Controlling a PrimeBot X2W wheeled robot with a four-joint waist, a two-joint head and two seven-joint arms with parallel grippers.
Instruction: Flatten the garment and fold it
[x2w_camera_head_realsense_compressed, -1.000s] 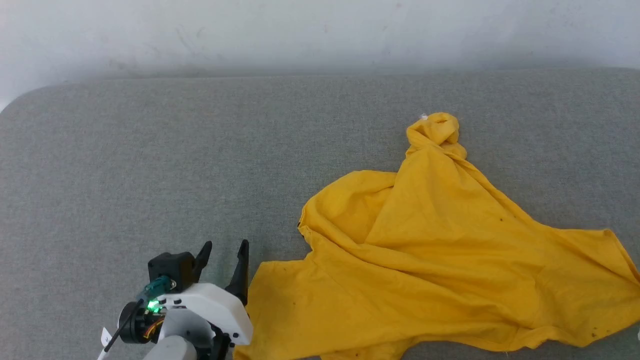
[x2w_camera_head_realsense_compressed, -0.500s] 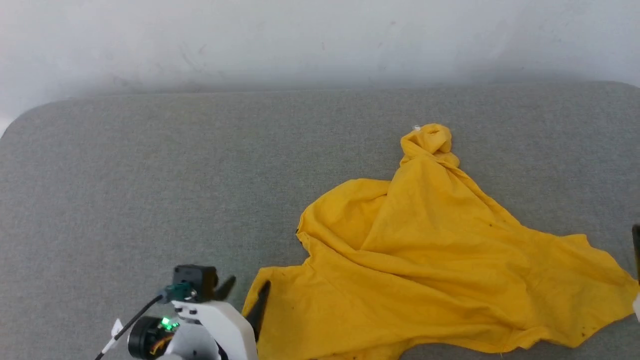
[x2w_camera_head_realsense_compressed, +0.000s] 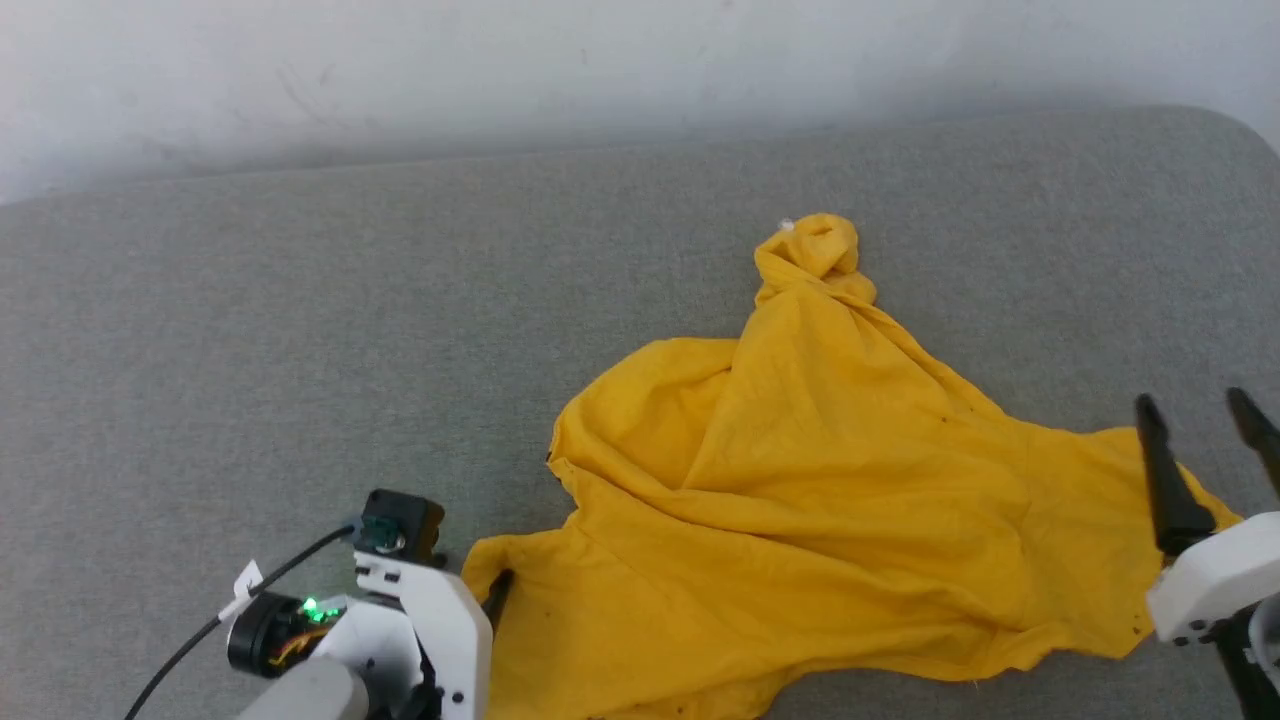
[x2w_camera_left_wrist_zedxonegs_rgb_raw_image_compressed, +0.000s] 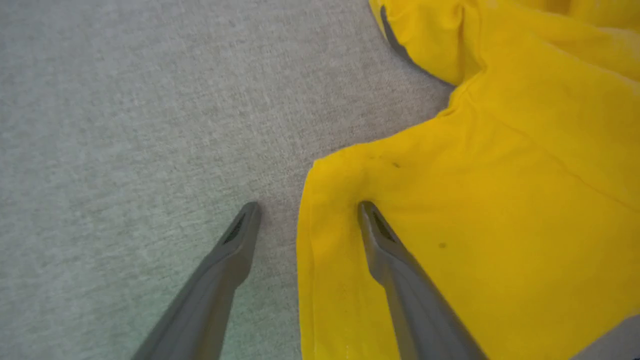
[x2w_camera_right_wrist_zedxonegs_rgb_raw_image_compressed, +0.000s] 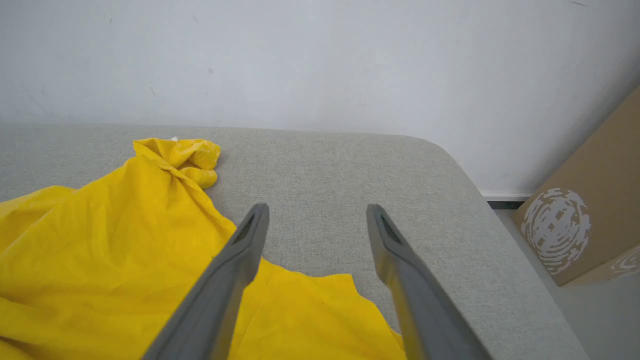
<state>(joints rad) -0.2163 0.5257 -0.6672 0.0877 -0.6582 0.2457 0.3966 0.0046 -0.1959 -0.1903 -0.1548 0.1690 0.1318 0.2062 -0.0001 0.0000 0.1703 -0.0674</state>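
Two wide-open, empty grippers flank the garment (x2w_camera_head_realsense_compressed: 820, 480), crumpled on a grey padded surface (x2w_camera_head_realsense_compressed: 300, 330): the left gripper (x2w_camera_left_wrist_zedxonegs_rgb_raw_image_compressed: 308, 205) straddles its near-left edge, the right gripper (x2w_camera_right_wrist_zedxonegs_rgb_raw_image_compressed: 317, 206) hovers above its right corner. Soft and light, the cotton should drape and bunch; those outer edges look best to pinch

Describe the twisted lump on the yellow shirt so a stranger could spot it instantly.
Find the grey padded surface below the white wall; the yellow garment sprawls across its right half. The lump is the garment's tip nearest the wall. It alone is tightly twisted, while the rest spreads in loose folds.
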